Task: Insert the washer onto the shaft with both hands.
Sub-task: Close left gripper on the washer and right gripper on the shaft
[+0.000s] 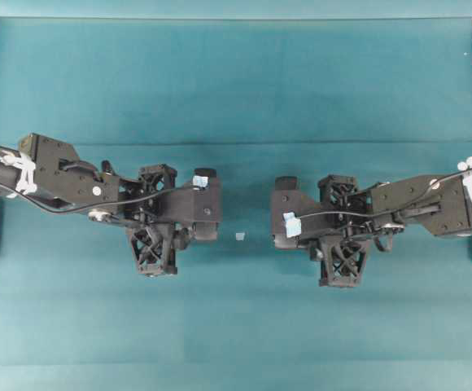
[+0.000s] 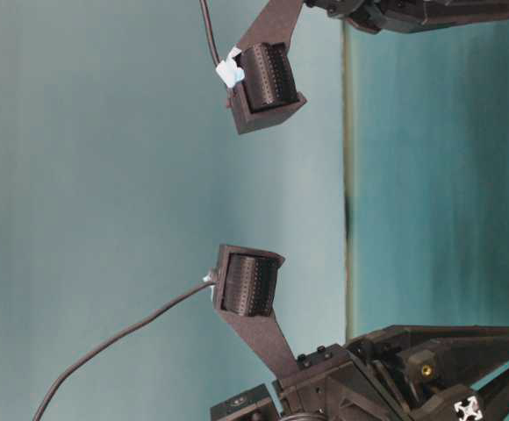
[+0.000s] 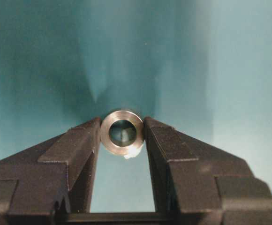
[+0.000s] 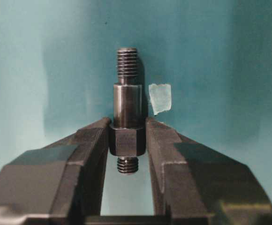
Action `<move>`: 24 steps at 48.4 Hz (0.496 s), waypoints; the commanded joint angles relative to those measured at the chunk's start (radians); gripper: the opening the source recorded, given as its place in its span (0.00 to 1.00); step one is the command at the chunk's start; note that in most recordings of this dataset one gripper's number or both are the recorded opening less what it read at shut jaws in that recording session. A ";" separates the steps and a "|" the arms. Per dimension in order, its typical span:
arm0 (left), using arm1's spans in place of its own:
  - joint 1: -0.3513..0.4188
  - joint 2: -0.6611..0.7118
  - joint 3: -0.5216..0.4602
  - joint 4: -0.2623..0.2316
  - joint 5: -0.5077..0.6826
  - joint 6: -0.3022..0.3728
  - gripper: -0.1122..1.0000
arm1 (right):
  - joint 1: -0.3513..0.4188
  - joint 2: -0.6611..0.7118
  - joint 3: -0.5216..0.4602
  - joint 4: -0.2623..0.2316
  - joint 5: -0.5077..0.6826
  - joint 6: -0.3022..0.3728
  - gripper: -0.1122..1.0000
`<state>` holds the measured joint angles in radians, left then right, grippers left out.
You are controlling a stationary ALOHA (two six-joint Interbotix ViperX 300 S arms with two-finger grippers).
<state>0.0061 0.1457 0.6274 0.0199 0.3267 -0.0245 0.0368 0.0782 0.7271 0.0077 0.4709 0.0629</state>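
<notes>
I see the left end effector (image 3: 123,136) pinching the small silvery metal ring washer (image 3: 122,132) between its tips (hole facing me). My right end effector (image 4: 127,138) clamps the dark grey stepped metal shaft (image 4: 127,112) at its hex collar, above the teal tabletop (image 1: 236,81).

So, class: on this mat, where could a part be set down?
Bare mat runs broadly beyond and in front of both arms. The gap between left gripper and right gripper is narrow, with a tape scrap there. The grippers themselves hold the washer and shaft.

No text, label, brand, number or sign can be read on anything in any of the four views.
</notes>
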 commanded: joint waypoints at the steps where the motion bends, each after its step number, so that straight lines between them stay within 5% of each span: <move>1: -0.002 -0.012 -0.005 0.002 -0.003 0.000 0.44 | -0.012 0.003 0.003 -0.003 0.008 -0.018 0.11; 24: -0.002 -0.012 -0.005 0.003 -0.003 0.009 0.44 | -0.029 0.003 0.008 -0.003 0.008 -0.020 0.10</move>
<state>0.0046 0.1457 0.6289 0.0215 0.3283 -0.0184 0.0322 0.0782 0.7286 0.0092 0.4725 0.0568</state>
